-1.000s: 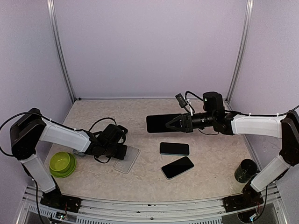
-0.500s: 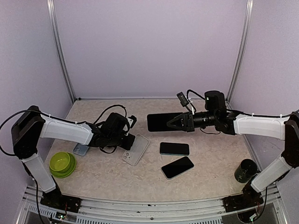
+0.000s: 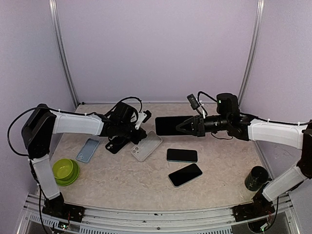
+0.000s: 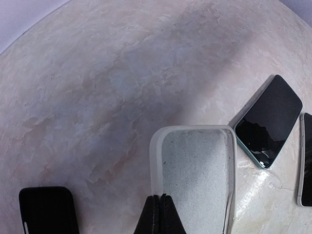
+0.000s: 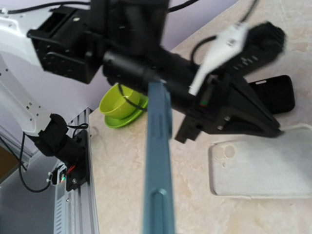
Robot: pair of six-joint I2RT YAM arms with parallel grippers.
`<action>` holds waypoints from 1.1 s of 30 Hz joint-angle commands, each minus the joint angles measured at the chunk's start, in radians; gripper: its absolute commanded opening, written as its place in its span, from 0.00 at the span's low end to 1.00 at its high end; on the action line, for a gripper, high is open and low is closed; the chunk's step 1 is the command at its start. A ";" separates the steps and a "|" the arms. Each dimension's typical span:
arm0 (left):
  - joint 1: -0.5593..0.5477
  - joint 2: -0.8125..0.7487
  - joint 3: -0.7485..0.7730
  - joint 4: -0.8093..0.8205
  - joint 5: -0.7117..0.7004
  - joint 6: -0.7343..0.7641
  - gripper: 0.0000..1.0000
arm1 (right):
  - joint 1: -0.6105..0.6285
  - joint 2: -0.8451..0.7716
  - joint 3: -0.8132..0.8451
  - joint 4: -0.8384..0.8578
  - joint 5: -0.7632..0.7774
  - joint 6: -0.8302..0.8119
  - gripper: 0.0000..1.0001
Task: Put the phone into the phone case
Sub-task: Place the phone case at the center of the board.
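Observation:
My left gripper (image 3: 137, 136) is shut on the far-left rim of a clear white phone case (image 3: 146, 146), held above the table left of centre. In the left wrist view the closed fingertips (image 4: 160, 210) pinch the case's edge (image 4: 195, 180), its open side facing the camera. My right gripper (image 3: 181, 127) is shut on a dark phone (image 3: 165, 126), held level in the air just right of the case. The right wrist view shows this phone edge-on as a blue strip (image 5: 158, 161), with the white case (image 5: 263, 168) beyond it.
Two more phones (image 3: 182, 155) (image 3: 185, 174) lie on the table right of centre. A blue case (image 3: 87, 149) and a black case (image 3: 115, 145) lie at the left. A green bowl (image 3: 66, 171) is at the near left, a dark cup (image 3: 256, 178) at the near right.
My left gripper has lifted the clear case and carried it away from me and to the right, towards the held phone, uncovering the blue and black cases. The right arm has barely shifted.

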 commanded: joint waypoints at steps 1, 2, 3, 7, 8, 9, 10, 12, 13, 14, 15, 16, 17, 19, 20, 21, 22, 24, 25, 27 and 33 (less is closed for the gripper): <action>0.019 0.081 0.080 -0.107 0.115 0.142 0.00 | -0.007 -0.048 -0.011 0.012 0.006 -0.014 0.00; 0.024 0.102 0.093 -0.123 0.134 0.157 0.00 | -0.007 -0.053 -0.013 0.011 0.010 -0.014 0.00; 0.029 0.116 0.104 -0.129 0.153 0.169 0.00 | -0.007 -0.057 -0.016 0.010 0.011 -0.015 0.00; 0.035 0.147 0.126 -0.132 0.216 0.210 0.00 | -0.008 -0.072 -0.026 0.005 0.021 -0.019 0.00; 0.034 0.152 0.132 -0.133 0.232 0.220 0.00 | -0.007 -0.075 -0.029 0.004 0.022 -0.019 0.00; 0.033 0.159 0.138 -0.133 0.242 0.227 0.00 | -0.007 -0.077 -0.030 0.003 0.025 -0.019 0.00; 0.030 0.166 0.147 -0.135 0.248 0.232 0.00 | -0.008 -0.076 -0.030 0.003 0.024 -0.019 0.00; 0.025 0.192 0.178 -0.156 0.258 0.239 0.00 | -0.007 -0.077 -0.030 0.003 0.026 -0.017 0.00; 0.025 0.203 0.196 -0.166 0.260 0.240 0.00 | -0.007 -0.076 -0.031 0.006 0.026 -0.016 0.00; 0.025 0.218 0.216 -0.178 0.260 0.242 0.01 | -0.007 -0.076 -0.031 0.006 0.027 -0.013 0.00; 0.025 0.237 0.230 -0.188 0.254 0.239 0.02 | -0.008 -0.075 -0.031 0.006 0.028 -0.011 0.00; 0.025 0.246 0.240 -0.195 0.248 0.237 0.04 | -0.007 -0.074 -0.031 0.006 0.029 -0.011 0.00; 0.025 0.255 0.247 -0.198 0.237 0.234 0.06 | -0.007 -0.074 -0.031 0.007 0.029 -0.010 0.00; 0.027 0.262 0.246 -0.192 0.223 0.223 0.10 | -0.008 -0.071 -0.031 0.008 0.030 -0.007 0.00; 0.029 0.261 0.244 -0.181 0.214 0.215 0.14 | -0.009 -0.071 -0.030 0.009 0.028 -0.006 0.00; 0.031 0.258 0.240 -0.172 0.204 0.207 0.17 | -0.008 -0.069 -0.029 0.009 0.027 -0.005 0.00; 0.033 0.252 0.241 -0.166 0.201 0.200 0.18 | -0.007 -0.069 -0.027 0.009 0.027 -0.005 0.00; 0.037 0.243 0.239 -0.154 0.187 0.187 0.24 | -0.008 -0.064 -0.024 0.009 0.026 -0.003 0.00; 0.037 0.233 0.240 -0.147 0.160 0.169 0.27 | -0.007 -0.062 -0.022 0.009 0.026 -0.004 0.00; 0.038 0.217 0.240 -0.134 0.109 0.130 0.31 | -0.008 -0.056 -0.014 0.005 0.025 -0.004 0.00; 0.040 0.137 0.212 -0.106 -0.041 -0.073 0.45 | -0.008 -0.043 -0.004 0.001 0.030 -0.009 0.00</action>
